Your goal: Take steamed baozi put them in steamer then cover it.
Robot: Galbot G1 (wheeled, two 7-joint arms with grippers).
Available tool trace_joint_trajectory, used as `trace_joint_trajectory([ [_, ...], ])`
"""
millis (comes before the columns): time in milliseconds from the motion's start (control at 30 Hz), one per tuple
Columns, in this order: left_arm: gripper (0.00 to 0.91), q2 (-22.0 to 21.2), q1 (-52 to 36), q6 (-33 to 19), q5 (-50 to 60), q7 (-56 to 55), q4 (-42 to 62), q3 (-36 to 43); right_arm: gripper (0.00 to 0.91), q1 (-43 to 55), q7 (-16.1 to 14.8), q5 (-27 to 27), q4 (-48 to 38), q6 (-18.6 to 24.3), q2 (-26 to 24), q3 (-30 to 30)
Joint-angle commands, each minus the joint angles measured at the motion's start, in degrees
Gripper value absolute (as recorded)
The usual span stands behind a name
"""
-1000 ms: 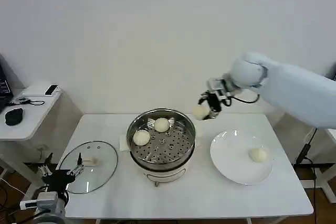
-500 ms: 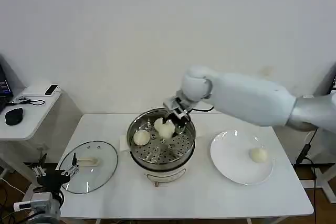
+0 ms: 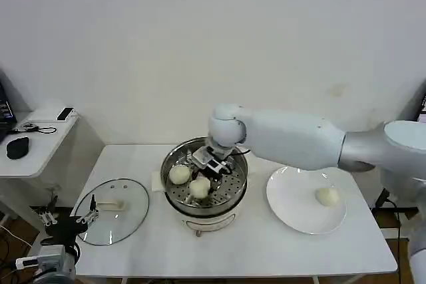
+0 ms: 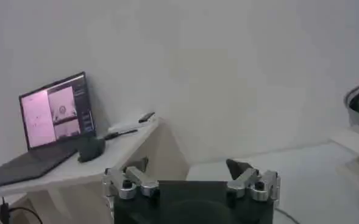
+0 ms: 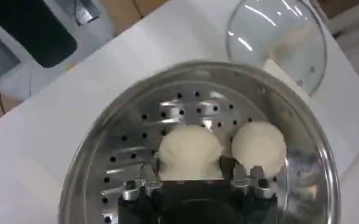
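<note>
The steel steamer [image 3: 229, 202] stands mid-table, seen from above as a perforated tray [image 5: 127, 149]. My right gripper [image 3: 202, 181] reaches down into it, shut on a cream baozi [image 3: 199, 189] that rests low on the tray. In the right wrist view that bun [image 5: 188, 146] sits between the gripper [image 5: 191, 169] fingers. A second baozi [image 3: 179, 174] [image 5: 259, 146] lies beside it on the tray. Another baozi [image 3: 327, 195] remains on the white plate [image 3: 293, 207]. The glass lid [image 3: 113, 212] [image 5: 277, 39] lies flat left of the steamer. My left gripper [image 3: 68, 220] [image 4: 188, 172] waits open off the table's front-left corner.
A low side table [image 3: 33, 134] with a laptop [image 4: 51, 112] and small devices stands left of the work table. The right arm stretches across above the plate and the steamer's back rim. Bare tabletop runs along the front edge.
The right gripper carried the baozi from beside the steamer, over its rim and down onto the tray. The left gripper barely moved.
</note>
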Motion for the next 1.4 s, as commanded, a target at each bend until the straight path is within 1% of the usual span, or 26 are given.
trace_joint_trajectory([
  [33, 0.907, 0.0, -0.1, 0.0, 0.1, 0.1, 0.1, 0.0, 0.665, -0.6, -0.6, -0.9, -0.1, 2.4, 1.2, -0.6],
  [233, 0.907, 0.1, -0.2, 0.0, 0.1, 0.0, 0.4, 0.2, 0.675, -0.3, -1.3, -0.7, 0.2, 2.6, 0.5, -0.8],
  [267, 0.907, 0.1, -0.2, 0.0, 0.1, 0.0, 0.4, 0.3, 0.715, -0.2, -1.4, -0.7, 0.3, 2.6, 0.4, -0.9],
  [300, 0.907, 0.1, -0.2, 0.0, 0.1, 0.0, 0.4, 0.3, 0.907, 0.0, -1.4, -0.5, 0.5, 2.4, 0.2, -0.9],
  [367, 0.907, 0.1, -0.4, 0.0, 0.1, 0.1, 0.4, 0.4, 0.907, 0.0, -0.5, -0.2, 0.7, 2.3, -0.1, -0.9],
  [600, 0.907, 0.2, -0.7, 0.0, 0.1, 0.1, 0.4, 0.7, 0.907, 1.4, 0.3, 0.2, 1.2, 2.4, -0.8, -0.7],
  [800, 0.907, 0.9, -1.1, 0.1, 0.0, 0.3, 0.6, 0.6, 0.907, 4.0, 1.6, 1.9, 0.9, 0.9, -2.5, 0.5],
  [900, 0.907, 1.2, -1.5, 0.1, -0.1, 0.3, 0.5, 0.5, 0.907, 6.0, 2.2, 2.0, -0.1, -0.6, -4.7, 2.0],
  [1000, 0.907, 1.5, -1.6, 0.1, -0.2, 0.4, 0.7, 0.6, 0.907, 7.7, 2.2, 1.4, -1.2, -1.5, -7.5, 3.2],
  [1100, 0.907, 1.6, -1.8, 0.1, -0.1, 0.4, 0.9, 0.9, 0.907, 9.0, 2.3, 1.3, -1.2, -3.1, -11.2, 4.9],
  [1133, 0.907, 1.7, -1.9, 0.1, 0.0, 0.4, 0.8, 1.1, 0.907, 9.5, 2.4, 1.1, -0.8, -4.3, -13.4, 5.2],
  [1167, 0.907, 1.8, -1.9, 0.1, -0.1, 0.4, 0.8, 1.2, 0.907, 9.7, 2.3, 1.0, -0.5, -4.8, -14.5, 5.3],
  [1233, 0.907, 2.1, -1.9, 0.1, -0.1, 0.4, 0.5, 1.2, 0.907, 10.5, 2.3, 1.0, 1.0, -5.6, -18.6, 4.7],
  [1267, 0.907, 2.3, -2.0, 0.2, -0.1, 0.5, 0.3, 1.3, 0.907, 10.9, 2.4, 1.0, 2.0, -6.3, -21.4, 3.6],
  [1300, 0.907, 2.4, -2.0, 0.2, -0.1, 0.5, 0.2, 1.3, 0.907, 11.0, 2.4, 1.0, 2.3, -6.6, -22.5, 3.1],
  [1400, 0.907, 3.0, -2.1, 0.3, -0.2, 0.6, -0.1, 1.6, 0.907, 10.2, 2.4, 0.0, 5.1, -7.2, -31.3, 2.0],
])
